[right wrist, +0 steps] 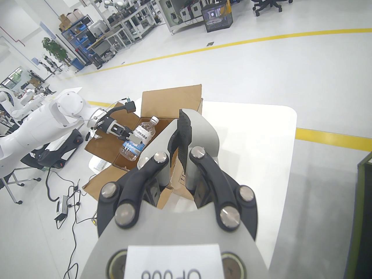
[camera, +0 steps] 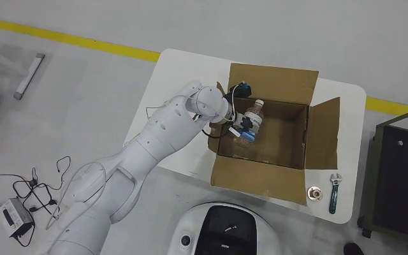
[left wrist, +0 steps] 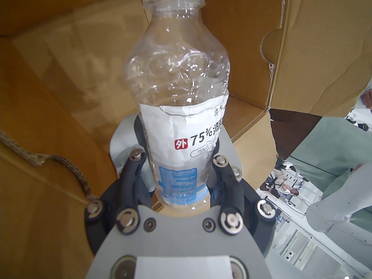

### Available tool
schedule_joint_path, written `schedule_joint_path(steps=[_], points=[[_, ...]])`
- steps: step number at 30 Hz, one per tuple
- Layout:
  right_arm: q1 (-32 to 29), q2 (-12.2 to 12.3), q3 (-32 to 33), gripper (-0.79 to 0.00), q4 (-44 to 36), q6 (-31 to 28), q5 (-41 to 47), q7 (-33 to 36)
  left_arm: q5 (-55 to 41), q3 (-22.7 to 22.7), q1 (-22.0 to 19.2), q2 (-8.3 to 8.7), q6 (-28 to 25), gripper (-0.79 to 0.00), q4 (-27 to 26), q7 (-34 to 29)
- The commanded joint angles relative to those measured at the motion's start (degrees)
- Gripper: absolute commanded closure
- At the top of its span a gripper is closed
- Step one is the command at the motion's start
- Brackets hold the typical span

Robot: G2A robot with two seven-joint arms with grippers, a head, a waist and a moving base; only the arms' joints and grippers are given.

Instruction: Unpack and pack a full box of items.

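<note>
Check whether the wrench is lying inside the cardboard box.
No, the wrench lies flat on the table, outside the cardboard box and near the table's corner.

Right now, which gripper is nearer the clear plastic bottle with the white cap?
Left. The left gripper is clamped on the clear plastic bottle in the brown cardboard box; the right gripper is apart, across the box from it.
</note>
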Motion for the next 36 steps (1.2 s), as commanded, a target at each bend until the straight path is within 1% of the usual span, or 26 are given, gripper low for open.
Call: schedule_joint_path(steps=[1,21,23,25,28,34,36], points=[[0.00,0.00,0.00,0.000,0.00,0.00,0.00,0.00,0.00,0.00,0.00,0.00,0.00,0.000,0.00,0.00],[0.00,0.00,0.00,0.000,0.00,0.00,0.00,0.00,0.00,0.00,0.00,0.00,0.00,0.000,0.00,0.00],[0.00,0.00,0.00,0.000,0.00,0.00,0.00,0.00,0.16,-0.12,0.72,0.05,-0.22,0.000,-0.55,1.07],[0.00,0.00,0.00,0.000,0.00,0.00,0.00,0.00,0.78,-0.12,0.99,0.13,0.73,0.000,-1.60,0.38],[0.00,0.00,0.00,0.000,0.00,0.00,0.00,0.00,1.18,0.31,1.24,0.03,3.53,0.000,-2.94,-1.52],[0.00,0.00,0.00,0.000,0.00,0.00,0.00,0.00,2.49,2.42,1.42,-0.83,8.40,0.000,-4.45,-3.03],[0.00,0.00,0.00,0.000,0.00,0.00,0.00,0.00,2.75,3.14,1.47,-1.11,10.79,0.000,-4.51,-4.30]])
